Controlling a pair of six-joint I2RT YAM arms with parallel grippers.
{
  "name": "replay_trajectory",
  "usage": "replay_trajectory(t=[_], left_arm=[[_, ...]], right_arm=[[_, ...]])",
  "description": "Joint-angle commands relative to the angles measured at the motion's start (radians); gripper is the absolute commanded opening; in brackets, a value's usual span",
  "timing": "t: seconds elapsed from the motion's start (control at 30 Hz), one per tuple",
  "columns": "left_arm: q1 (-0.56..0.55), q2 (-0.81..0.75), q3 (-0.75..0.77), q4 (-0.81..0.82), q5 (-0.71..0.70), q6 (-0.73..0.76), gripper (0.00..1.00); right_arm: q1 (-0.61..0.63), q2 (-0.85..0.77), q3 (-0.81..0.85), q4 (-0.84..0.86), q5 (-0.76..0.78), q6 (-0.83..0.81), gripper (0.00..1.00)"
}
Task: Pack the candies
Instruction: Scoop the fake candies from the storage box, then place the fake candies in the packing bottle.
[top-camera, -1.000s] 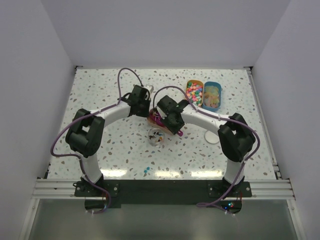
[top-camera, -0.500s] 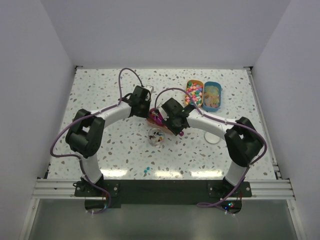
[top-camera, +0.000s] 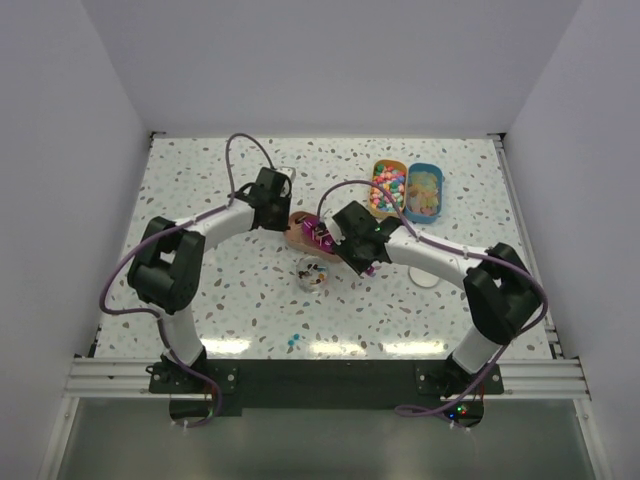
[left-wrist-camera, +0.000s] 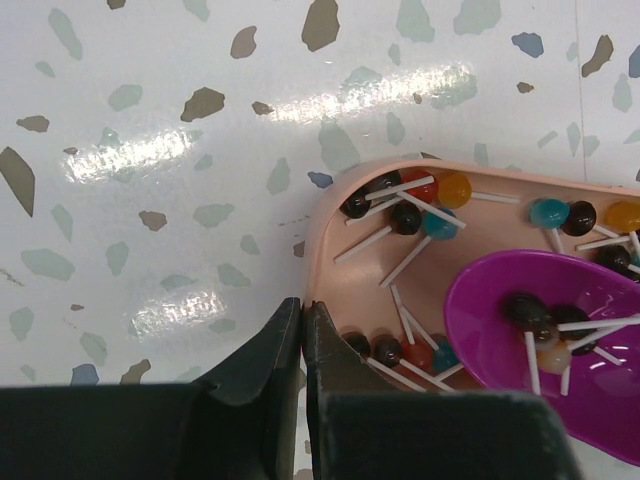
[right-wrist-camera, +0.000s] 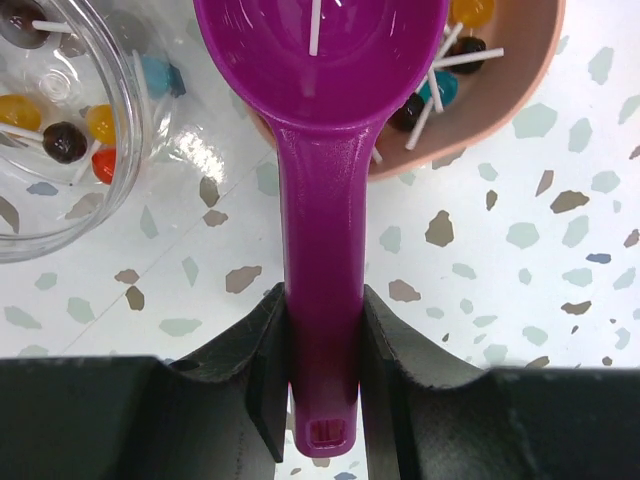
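left pincer (left-wrist-camera: 302, 330) nipping pink tray (left-wrist-camera: 350, 275) rim, right pincer (right-wrist-camera: 322, 375) clamped on purple scoop (right-wrist-camera: 320, 200) handle, candies (left-wrist-camera: 405, 218) in tray just ahead of both, some in clear bowl (right-wrist-camera: 50, 218) ahead-left of right pincer

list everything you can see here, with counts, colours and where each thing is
tiny lollipop candies: many, black, red, brown, teal, orange; in tray, scoop and bowl
peach plastic tray: one, peach, mid-table
purple plastic scoop: one, purple, bowl end over the tray
clear plastic bowl: one, clear, near side of the tray
orange tub: one, far right, holding pastel candies
blue tub: one, beside the orange tub, holding pale tan candies
white round lid: one, right of the bowl
loose blue bits: few, near edge
speckled table: one, white
left gripper: black, shut on the tray's rim
right gripper: black, shut on the scoop's handle
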Motion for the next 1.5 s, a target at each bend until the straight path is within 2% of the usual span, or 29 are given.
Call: replay_trajectory(t=[0.0, 0.07, 0.23, 0.27, 0.4, 0.6, 0.73, 0.83, 1.03, 1.23, 1.47], left_arm=[[0.02, -0.042, 0.035, 0.028, -0.031, -0.016, 0.08], [0.02, -0.04, 0.035, 0.028, -0.031, -0.016, 0.09], [0.024, -0.051, 0.035, 0.032, -0.033, -0.018, 0.21], [0.025, -0.06, 0.035, 0.032, -0.031, -0.018, 0.27], [0.034, -0.105, 0.038, 0.024, -0.018, -0.008, 0.39], [0.088, -0.241, 0.017, 0.028, -0.027, 0.012, 0.53], [0.1, -0.319, 0.007, 0.024, -0.08, 0.038, 0.6], [0.1, -0.375, -0.005, 0.016, -0.107, 0.051, 0.73], [0.1, -0.503, -0.075, 0.019, -0.142, 0.053, 0.91], [0.1, -0.602, -0.161, 0.028, -0.215, 0.073, 0.93], [0.1, -0.623, -0.215, 0.055, -0.258, 0.093, 0.93]], right_arm=[[-0.004, -0.071, -0.009, 0.051, 0.022, -0.003, 0.0], [-0.003, -0.082, -0.005, 0.059, 0.026, -0.008, 0.0], [-0.004, -0.109, 0.02, 0.016, 0.034, -0.037, 0.0], [-0.004, -0.116, 0.028, 0.005, 0.033, -0.043, 0.0], [-0.003, -0.155, 0.048, -0.074, 0.046, -0.069, 0.0], [0.01, -0.244, 0.084, -0.264, 0.048, -0.115, 0.0], [0.036, -0.27, 0.153, -0.429, 0.054, -0.126, 0.0], [0.072, -0.281, 0.181, -0.516, 0.057, -0.131, 0.0], [0.144, -0.26, 0.215, -0.659, 0.097, -0.137, 0.0], [0.195, -0.192, 0.265, -0.745, 0.137, -0.135, 0.0], [0.253, -0.105, 0.334, -0.824, 0.203, -0.128, 0.0]])
